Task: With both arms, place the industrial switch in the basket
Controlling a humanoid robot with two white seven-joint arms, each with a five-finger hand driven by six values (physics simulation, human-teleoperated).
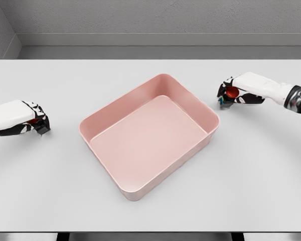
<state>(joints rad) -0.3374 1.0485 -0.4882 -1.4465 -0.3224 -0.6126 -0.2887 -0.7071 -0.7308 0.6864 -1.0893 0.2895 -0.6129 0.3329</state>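
Pink smooth rectangular basket (200, 108) btwn hands, right hand (230, 94) on red-knobbed switch (232, 92).

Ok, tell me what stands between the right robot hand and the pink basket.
Nothing visible does. Only bare table lies between the right robot hand and the basket rim nearest it.

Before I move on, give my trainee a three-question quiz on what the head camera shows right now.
1. True or false: something already lies inside the pink basket.
2. Where does the basket sit on the table? A: between the left hand and the right hand. B: left of both hands. C: right of both hands.
3. Which hand is farther from the camera?

Key: 1 false, the basket is empty. 2 A, and neither hand touches it. 3 the right hand.
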